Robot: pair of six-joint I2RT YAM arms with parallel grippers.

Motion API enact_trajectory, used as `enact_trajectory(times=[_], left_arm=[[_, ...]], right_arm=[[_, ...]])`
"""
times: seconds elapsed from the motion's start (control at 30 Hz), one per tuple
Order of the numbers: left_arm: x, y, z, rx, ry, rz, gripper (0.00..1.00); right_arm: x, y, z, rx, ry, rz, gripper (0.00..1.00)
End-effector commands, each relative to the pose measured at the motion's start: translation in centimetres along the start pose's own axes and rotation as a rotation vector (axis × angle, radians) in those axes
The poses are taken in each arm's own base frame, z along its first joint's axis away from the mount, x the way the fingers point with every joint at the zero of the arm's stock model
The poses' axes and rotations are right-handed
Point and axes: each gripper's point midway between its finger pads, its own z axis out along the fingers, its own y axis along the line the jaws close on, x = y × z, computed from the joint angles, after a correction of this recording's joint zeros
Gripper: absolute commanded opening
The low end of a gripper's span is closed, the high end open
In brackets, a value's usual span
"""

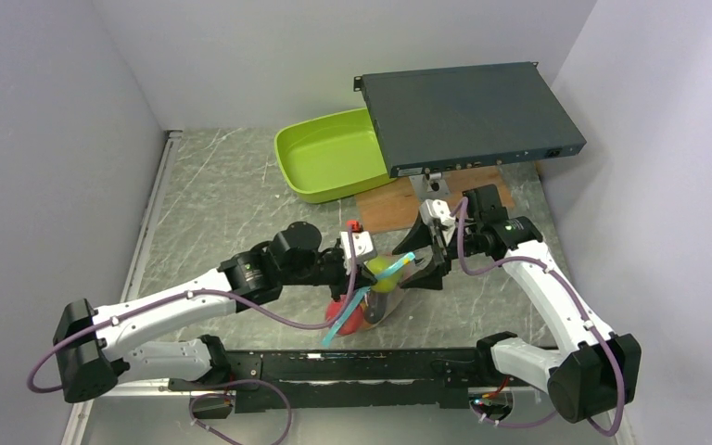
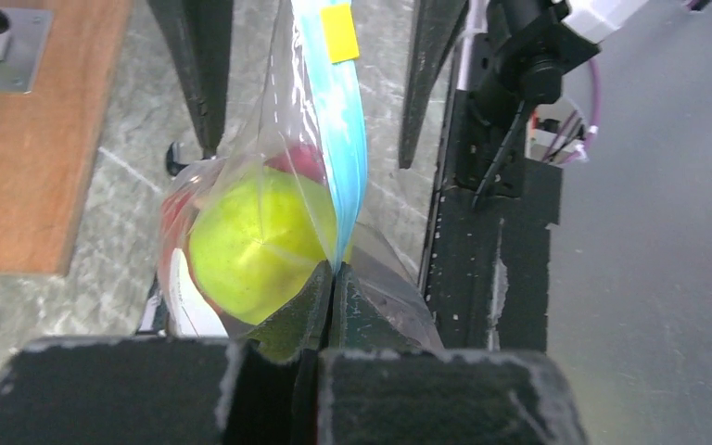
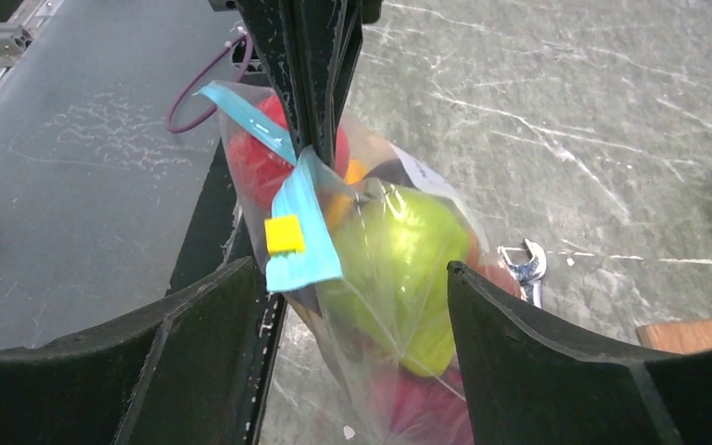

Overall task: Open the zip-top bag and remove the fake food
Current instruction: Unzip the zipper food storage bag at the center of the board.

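Note:
The clear zip-top bag [image 1: 378, 295] hangs over the table between both grippers, its blue zip strip [image 1: 345, 315] running diagonally. My left gripper [image 1: 368, 267] is shut on the blue strip [image 2: 338, 139], pinching it at the fingertips [image 2: 334, 273]. Inside the bag are a green pear [image 2: 260, 246], a red apple [image 3: 260, 158] and other red and orange pieces. My right gripper [image 3: 348, 269] is open, its fingers on either side of the strip's yellow-tabbed end, apart from it. A yellow slider tab [image 3: 285, 234] sits at the strip's end.
A lime-green tray [image 1: 329, 153] stands at the back, with a dark flat device [image 1: 468, 116] overhanging its right side. A wooden board [image 1: 389, 204] lies behind the grippers. A wrench [image 3: 524, 264] lies on the table beyond the bag. A black rail [image 1: 352, 366] runs along the near edge.

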Motion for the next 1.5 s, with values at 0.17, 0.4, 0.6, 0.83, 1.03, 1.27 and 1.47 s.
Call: enact_trajectory(times=[0.17,0.4,0.6,0.83,1.03,1.27,1.47], left_arm=[[-5.3,-2.5,-0.1,0.299,-0.16,-0.038,0.0],[-5.0,-1.0,-0.2,0.284,-0.177,-0.111,0.12],[-5.3,0.9,-1.7,0.135,-0.154,-0.083,0.82],[-6.5,3.0,-3.1,-0.012,-0.164,0.0,1.0],[-6.6,2.0,0.0,-0.014,-0.071,0.111,1.0],[-6.8,2.6,2.2,-0.094,-0.002,0.169,0.84],[-6.0,3.7,2.9,-0.143,0.045,0.165,0.34]], right_arm=[[-2.3,1.1,0.3,-0.067,-0.069,-0.082,0.26],[-2.9,1.5,0.4,-0.083,-0.084,-0.066,0.0],[-3.2,0.9,0.1,-0.061,-0.085,-0.023,0.0],[-2.8,-0.1,-0.1,-0.025,-0.075,0.022,0.0],[-2.6,-0.4,-0.3,-0.004,-0.067,0.021,0.0],[-2.5,-0.4,-0.3,0.002,-0.062,0.016,0.0],[-2.3,-0.1,-0.4,0.004,-0.057,-0.006,0.0]])
